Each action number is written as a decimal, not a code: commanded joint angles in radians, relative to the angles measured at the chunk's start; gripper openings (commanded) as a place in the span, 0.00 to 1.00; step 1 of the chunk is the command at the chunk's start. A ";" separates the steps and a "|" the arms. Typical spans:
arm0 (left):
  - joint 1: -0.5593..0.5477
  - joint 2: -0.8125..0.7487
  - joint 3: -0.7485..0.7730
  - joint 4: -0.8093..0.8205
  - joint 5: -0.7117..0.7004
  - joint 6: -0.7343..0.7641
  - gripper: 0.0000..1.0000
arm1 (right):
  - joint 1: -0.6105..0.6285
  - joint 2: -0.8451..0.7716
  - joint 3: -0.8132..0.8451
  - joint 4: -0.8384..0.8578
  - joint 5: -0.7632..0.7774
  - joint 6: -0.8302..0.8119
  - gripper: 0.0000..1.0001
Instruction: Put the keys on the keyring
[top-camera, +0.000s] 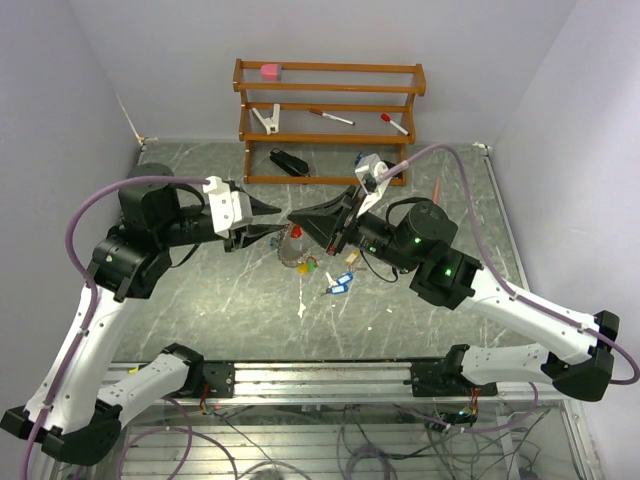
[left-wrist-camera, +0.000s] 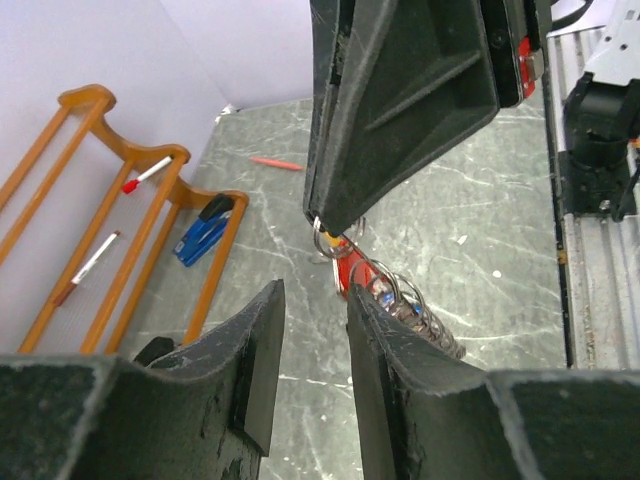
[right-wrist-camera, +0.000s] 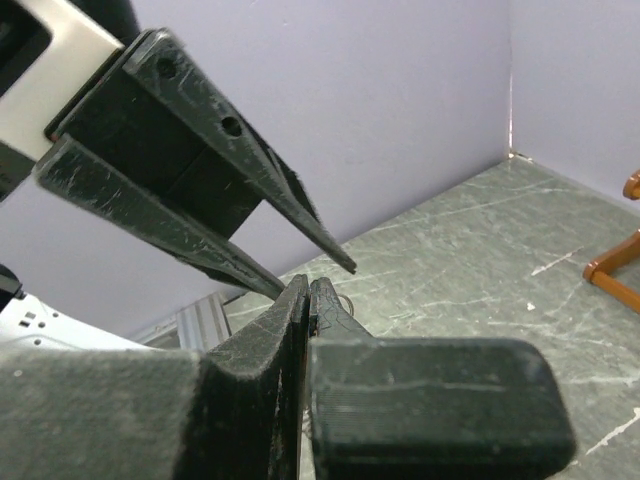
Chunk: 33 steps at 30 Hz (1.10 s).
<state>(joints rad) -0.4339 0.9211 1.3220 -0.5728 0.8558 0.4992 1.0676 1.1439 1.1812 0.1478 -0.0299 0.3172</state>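
Observation:
My right gripper (top-camera: 293, 218) is shut on the top of the thin silvery keyring (top-camera: 297, 252) and holds it above the table. A red tag (top-camera: 296, 232) and other tags hang on it. In the left wrist view the right gripper (left-wrist-camera: 320, 222) pinches the keyring (left-wrist-camera: 322, 238), with the red tag (left-wrist-camera: 350, 272) and small rings below. My left gripper (top-camera: 279, 219) is open and empty, its tips just left of the right gripper's tips; in its own view the left gripper (left-wrist-camera: 312, 300) faces the ring. In the right wrist view the right gripper (right-wrist-camera: 312, 288) is closed, with the left fingers (right-wrist-camera: 220, 160) spread above. Loose blue-tagged keys (top-camera: 338, 285) lie on the table.
A wooden rack (top-camera: 330, 110) stands at the back with marker pens (top-camera: 330, 117), a white clip (top-camera: 268, 118) and a pink block (top-camera: 270, 70). A black stapler (top-camera: 290, 162) and a blue stapler (left-wrist-camera: 205, 232) sit by its foot. A red pen (top-camera: 437, 188) lies at right.

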 joint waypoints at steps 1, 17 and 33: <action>-0.006 0.028 0.047 0.055 0.099 -0.077 0.42 | -0.003 -0.031 -0.028 0.113 -0.058 -0.047 0.00; -0.006 0.103 0.114 -0.124 0.209 0.000 0.30 | -0.003 -0.045 -0.041 0.140 -0.084 -0.076 0.00; -0.006 0.117 0.114 -0.071 0.236 -0.044 0.29 | -0.003 -0.051 -0.053 0.148 -0.098 -0.070 0.00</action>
<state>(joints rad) -0.4339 1.0325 1.4128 -0.6601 1.0519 0.4763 1.0676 1.1179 1.1313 0.2214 -0.1173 0.2493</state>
